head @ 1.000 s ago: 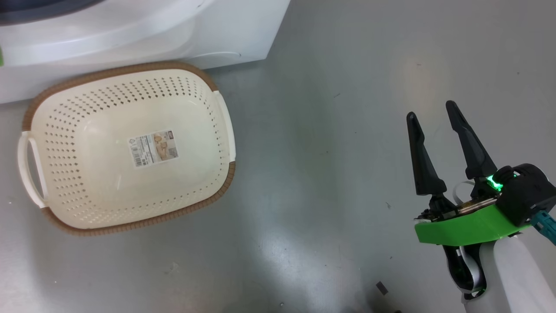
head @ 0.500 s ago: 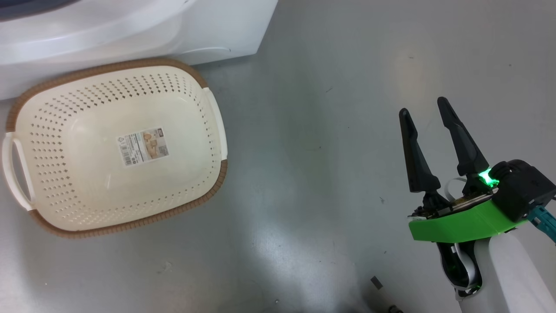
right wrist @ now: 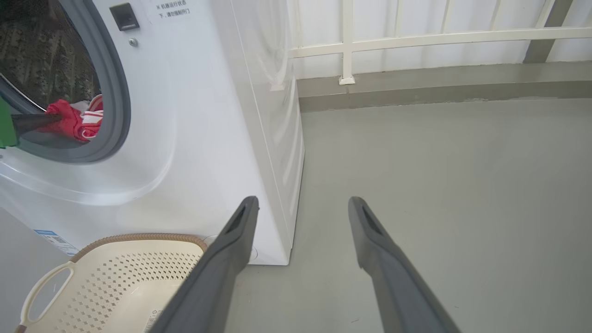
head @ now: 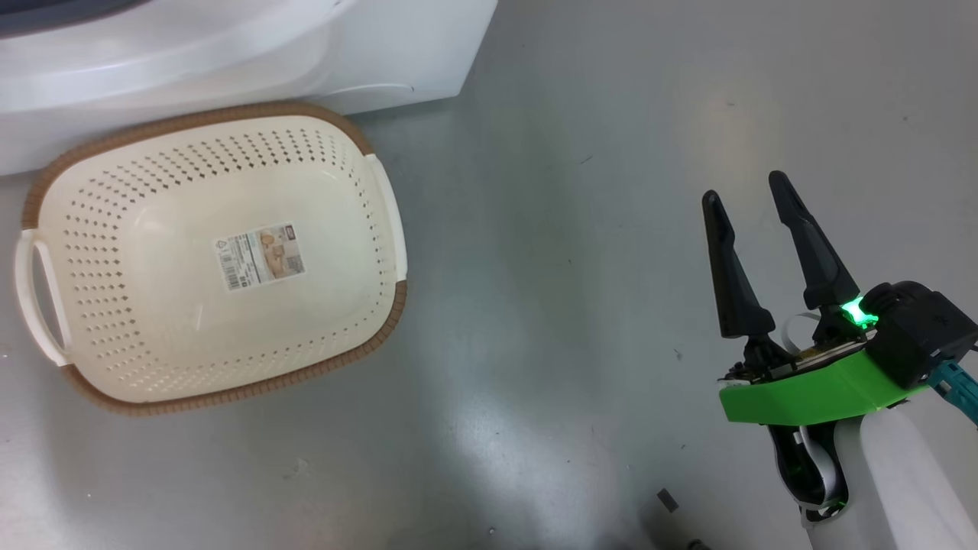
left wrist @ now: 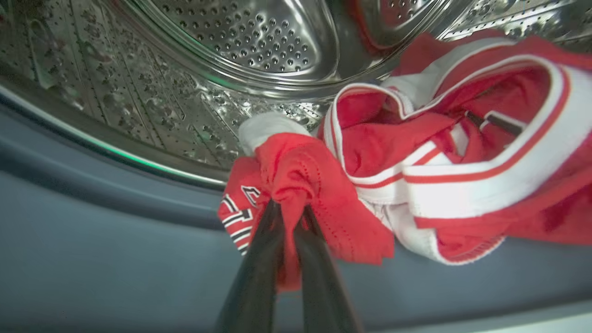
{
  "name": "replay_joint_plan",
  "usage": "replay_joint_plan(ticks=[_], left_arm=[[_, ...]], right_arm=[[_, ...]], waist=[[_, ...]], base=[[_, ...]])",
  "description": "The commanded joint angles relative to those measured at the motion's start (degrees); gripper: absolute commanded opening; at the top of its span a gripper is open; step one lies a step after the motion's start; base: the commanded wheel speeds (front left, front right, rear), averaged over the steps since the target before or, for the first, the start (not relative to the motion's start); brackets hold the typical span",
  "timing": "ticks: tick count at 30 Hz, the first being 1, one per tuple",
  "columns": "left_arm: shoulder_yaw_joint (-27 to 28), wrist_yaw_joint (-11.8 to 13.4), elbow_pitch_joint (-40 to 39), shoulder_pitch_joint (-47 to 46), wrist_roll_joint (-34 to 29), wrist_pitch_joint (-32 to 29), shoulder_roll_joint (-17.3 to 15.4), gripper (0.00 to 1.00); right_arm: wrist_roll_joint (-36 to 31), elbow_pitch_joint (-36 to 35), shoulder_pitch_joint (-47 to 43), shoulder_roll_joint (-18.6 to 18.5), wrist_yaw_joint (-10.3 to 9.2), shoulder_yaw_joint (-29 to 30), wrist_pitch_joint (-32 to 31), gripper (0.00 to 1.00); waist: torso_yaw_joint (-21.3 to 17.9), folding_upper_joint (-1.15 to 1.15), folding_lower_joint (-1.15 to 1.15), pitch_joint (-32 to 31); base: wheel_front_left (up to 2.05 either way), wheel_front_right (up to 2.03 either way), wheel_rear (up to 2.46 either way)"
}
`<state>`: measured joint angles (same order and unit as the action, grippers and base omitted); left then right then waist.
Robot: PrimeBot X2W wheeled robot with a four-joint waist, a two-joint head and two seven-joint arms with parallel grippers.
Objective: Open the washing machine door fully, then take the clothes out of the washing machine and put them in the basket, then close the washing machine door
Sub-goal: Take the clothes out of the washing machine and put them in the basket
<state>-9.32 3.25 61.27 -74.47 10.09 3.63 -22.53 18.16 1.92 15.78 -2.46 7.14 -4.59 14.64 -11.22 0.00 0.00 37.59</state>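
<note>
Inside the washing machine's [right wrist: 208,115] steel drum [left wrist: 259,41], my left gripper [left wrist: 290,208] is shut on a bunched fold of the red clothes [left wrist: 305,171]. A red garment with white stripe trim [left wrist: 462,175] lies just to its right, over the grey gasket [left wrist: 115,240]. From the right wrist view the clothes [right wrist: 76,121] show in the round opening, with the left gripper's fingers [right wrist: 32,122] reaching in. The cream basket [head: 229,114] sits on the floor against the machine [head: 229,53], holding nothing but its sticker. My right gripper [head: 745,191] hangs open over bare floor, far right of the basket [right wrist: 138,238]. The door is out of view.
Grey floor [head: 535,305] stretches between the basket and my right arm. A white railing [right wrist: 347,46] and a low ledge run behind the machine's right side. A small dark scrap [head: 668,500] lies on the floor near the bottom edge.
The head camera shifted slightly, right and then partly back. The basket and the open right gripper keep their places. My left gripper has closed on the red fabric.
</note>
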Motion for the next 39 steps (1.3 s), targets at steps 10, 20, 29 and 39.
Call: replay_joint_plan(ticks=[10,20,29,39], left_arm=[[3.5,-1.4,-7.7,5.1,4.5,9.9,-2.0,0.0],[6.2,-0.5,-25.3,16.4,5.5,11.3,-0.9,0.0],[8.4,0.2,-38.7,27.4,6.5,11.4,1.5,0.0],[9.2,-0.1,-49.5,38.3,8.1,11.4,5.4,0.0]], right_arm=[[0.1,-0.9,-0.1,-0.4,0.35,-0.8,0.4,1.0],[-0.2,-0.6,-0.6,-0.4,0.35,-0.3,0.4,1.0],[-0.4,-0.3,-1.3,-0.4,0.35,0.1,0.4,1.0],[-0.9,0.1,-3.0,-0.4,0.35,0.9,0.4,1.0]], waist=[[1.8,0.0,0.0,-1.6],[3.6,0.0,0.0,-4.3],[4.9,0.0,0.0,-7.3],[6.7,0.0,0.0,-11.8]], base=[[0.0,0.0,0.0],[0.0,0.0,0.0],[0.0,0.0,0.0],[0.0,0.0,0.0]])
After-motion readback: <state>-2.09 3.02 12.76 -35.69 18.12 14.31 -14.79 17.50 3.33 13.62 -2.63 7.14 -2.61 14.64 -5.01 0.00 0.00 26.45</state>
